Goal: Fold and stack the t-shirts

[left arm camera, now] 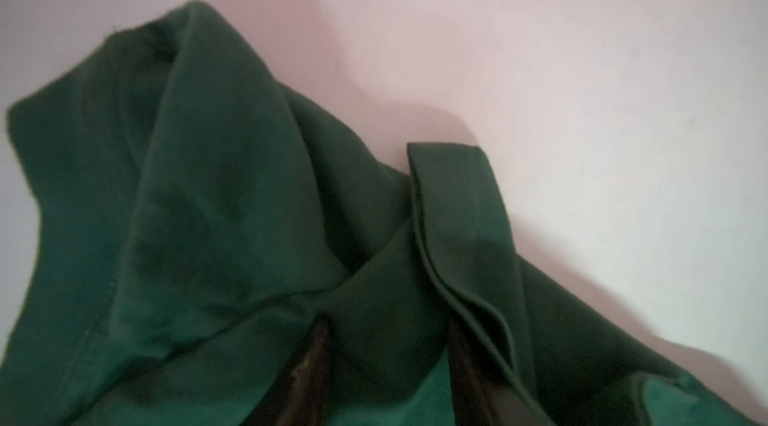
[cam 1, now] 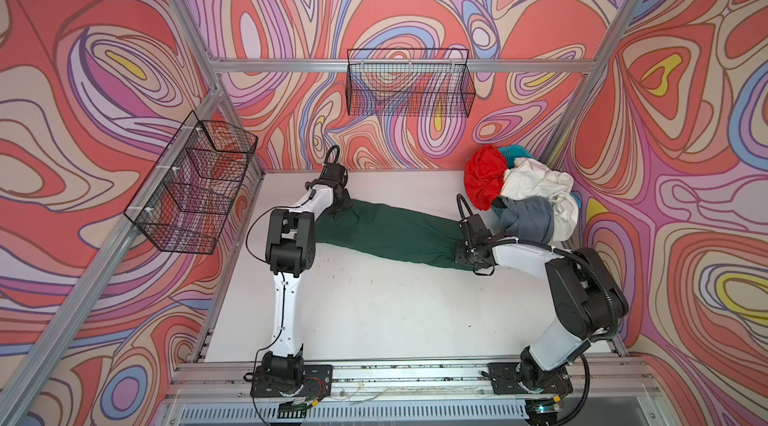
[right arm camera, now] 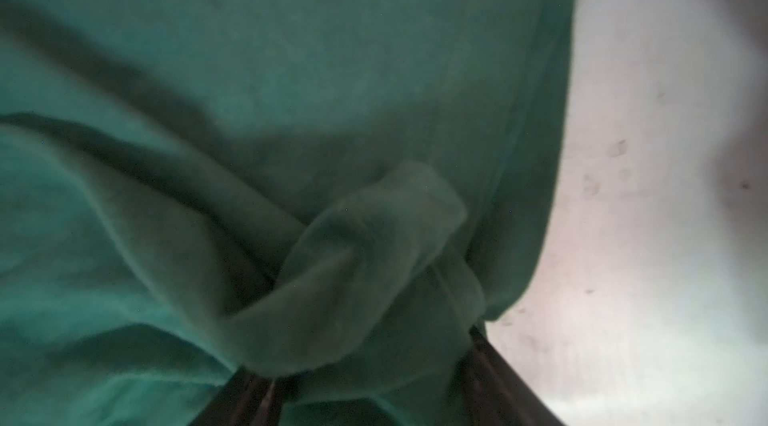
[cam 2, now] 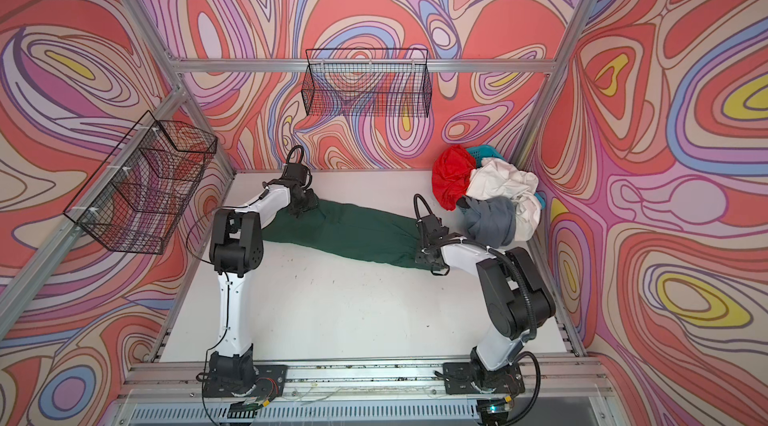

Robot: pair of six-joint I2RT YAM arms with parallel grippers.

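Observation:
The dark green t-shirt (cam 1: pixel 395 232) (cam 2: pixel 349 228) lies stretched in a long rumpled band across the back of the white table. My left gripper (cam 1: pixel 343 207) (left arm camera: pixel 388 320) is at its left end, jaws apart and astride a fold of the green cloth (left arm camera: pixel 232 195). My right gripper (cam 1: pixel 467 255) (right arm camera: pixel 365 355) is at the right end, closing on a thick bunch of the green cloth (right arm camera: pixel 374 236). The red (cam 1: pixel 482 182), off-white (cam 1: pixel 536 187) and grey-blue (cam 1: pixel 528 220) t-shirts sit crumpled in a heap at the back right corner.
A turquoise mesh basket (cam 1: pixel 509 152) lies mostly hidden under the heap. Black wire baskets hang on the back wall (cam 1: pixel 409 83) and the left wall (cam 1: pixel 195 187). Bare white table (cam 1: pixel 374 311) spreads in front of the green shirt, between the arm bases.

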